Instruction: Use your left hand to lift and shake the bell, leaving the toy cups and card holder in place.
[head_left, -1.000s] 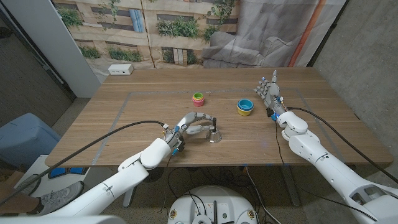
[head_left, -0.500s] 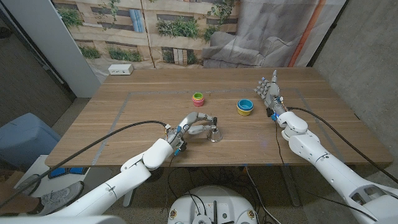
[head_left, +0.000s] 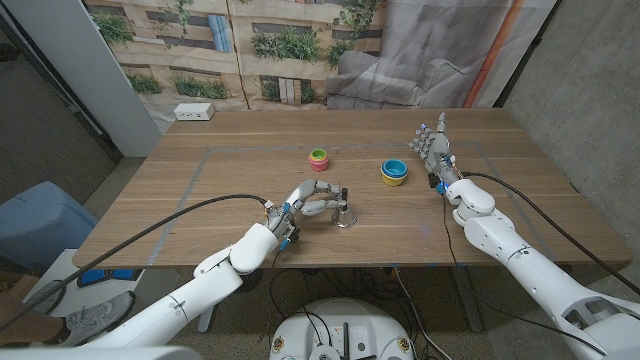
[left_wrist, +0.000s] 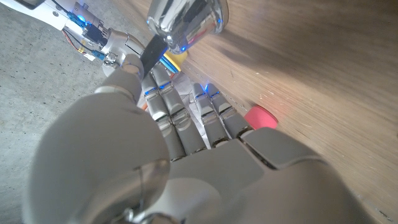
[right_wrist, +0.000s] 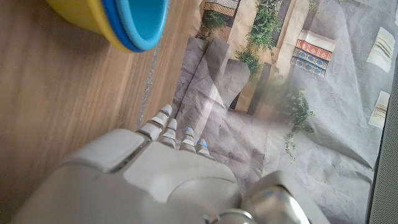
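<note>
Left hand has crept slightly toward the bell; its fingers now curl onto the black handle, bell on worktop. Right hand unchanged, fingers spread wide, holding nothing.

My arms have glossy white shells; black cables trail each forearm. Left hand and right hand: grey, blue-lit fingers.

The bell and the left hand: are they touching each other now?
Touching. In the left wrist view, the fingers of the left hand close on the black handle of the bell; the head view agrees.
</note>
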